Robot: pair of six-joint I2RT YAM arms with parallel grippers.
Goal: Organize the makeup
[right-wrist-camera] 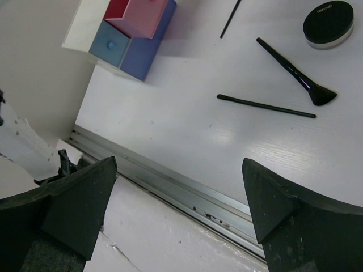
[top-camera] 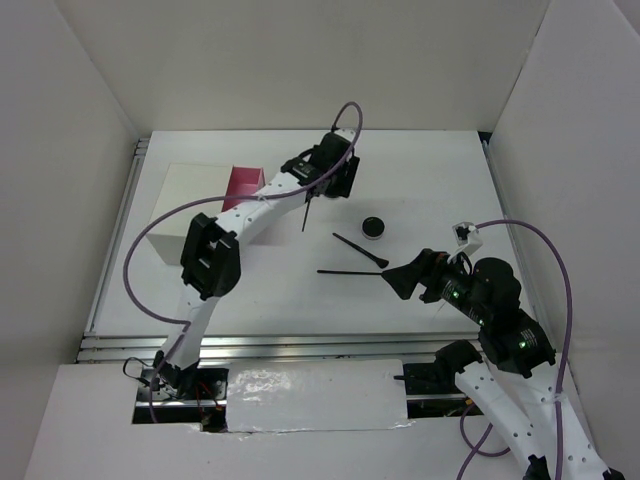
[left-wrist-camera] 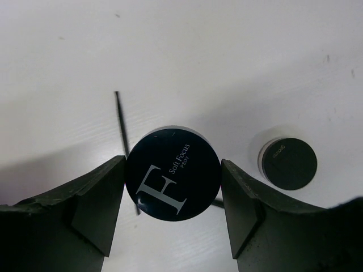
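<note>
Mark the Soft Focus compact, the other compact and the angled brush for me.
Soft Focus compact point(left-wrist-camera: 173, 173): left wrist view, centre of its black lid.
Other compact point(right-wrist-camera: 328, 17): right wrist view, centre of lid.
Angled brush point(right-wrist-camera: 283, 62): right wrist view, mid-handle.

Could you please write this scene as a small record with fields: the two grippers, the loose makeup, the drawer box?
left gripper: closed on a round black compact lettered Soft Focus, held above the table
right gripper: open, holding nothing
on table: second round black compact; black flat-tipped brush; thin black pencil beside the brush; thin black pencil near the left arm
storage: white box with pink and blue drawers, pink drawer pulled out
</note>
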